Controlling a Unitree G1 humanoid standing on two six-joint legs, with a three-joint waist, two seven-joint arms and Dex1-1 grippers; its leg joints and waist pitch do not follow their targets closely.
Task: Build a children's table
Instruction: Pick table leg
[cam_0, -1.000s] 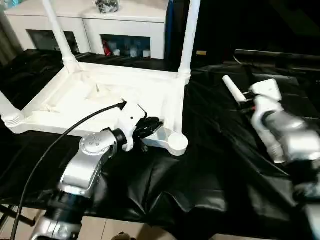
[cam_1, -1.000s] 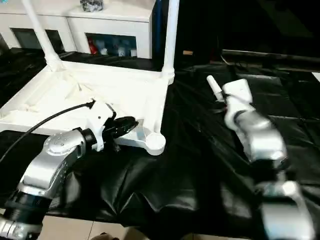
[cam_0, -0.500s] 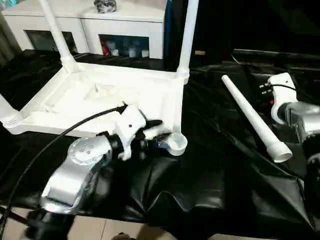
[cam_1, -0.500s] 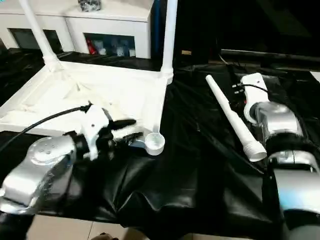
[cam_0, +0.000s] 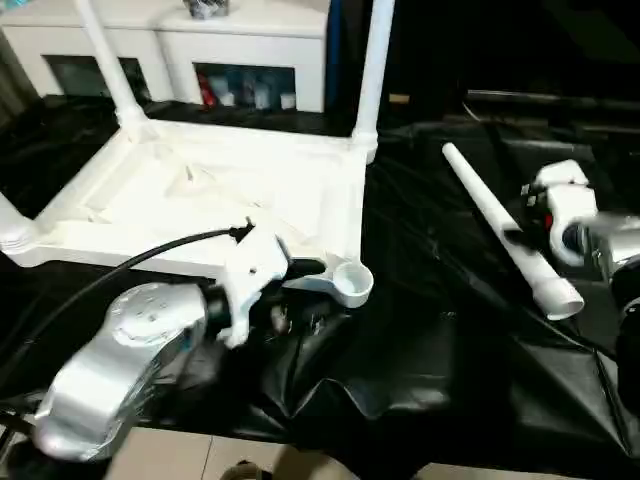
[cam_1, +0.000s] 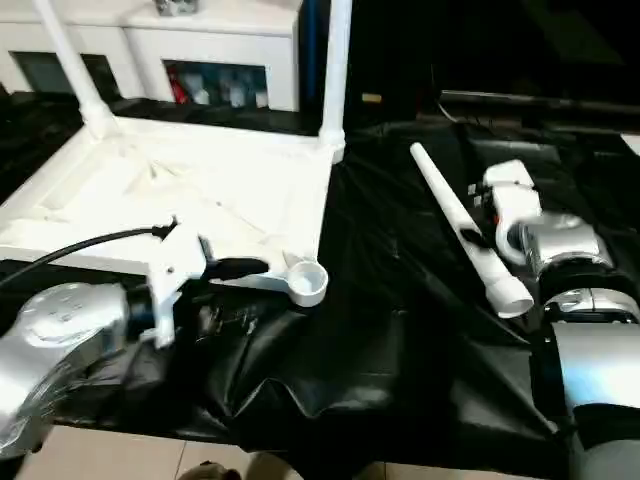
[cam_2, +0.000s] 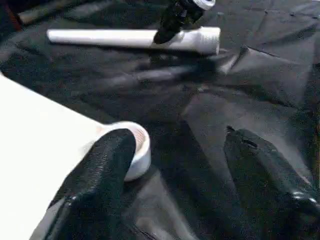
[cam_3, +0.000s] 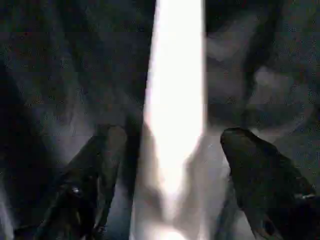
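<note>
The children's table top (cam_0: 200, 195) lies upside down on black cloth, ribbed underside up. Upright legs stand in its far corners (cam_0: 372, 70) (cam_0: 105, 60), and another at the near left (cam_0: 10, 225). The near right corner socket (cam_0: 352, 283) is empty. My left gripper (cam_2: 175, 165) is open right beside that socket, one finger (cam_2: 100, 170) next to its rim, holding nothing. A loose white leg (cam_0: 505, 230) lies on the cloth to the right. My right gripper (cam_3: 170, 165) is open astride this leg (cam_3: 175, 100), its fingers clear of it on both sides.
A white cabinet (cam_0: 250, 40) with glass doors stands behind the table top. The black cloth (cam_0: 420, 360) is wrinkled and bunched near the front edge, with floor (cam_0: 250, 455) below. A black cable (cam_0: 150, 255) runs along my left arm.
Both grippers have opened. The left one has let go of the table's near corner and drawn back slightly. The right one has moved down over the loose leg, which already lay on the cloth.
</note>
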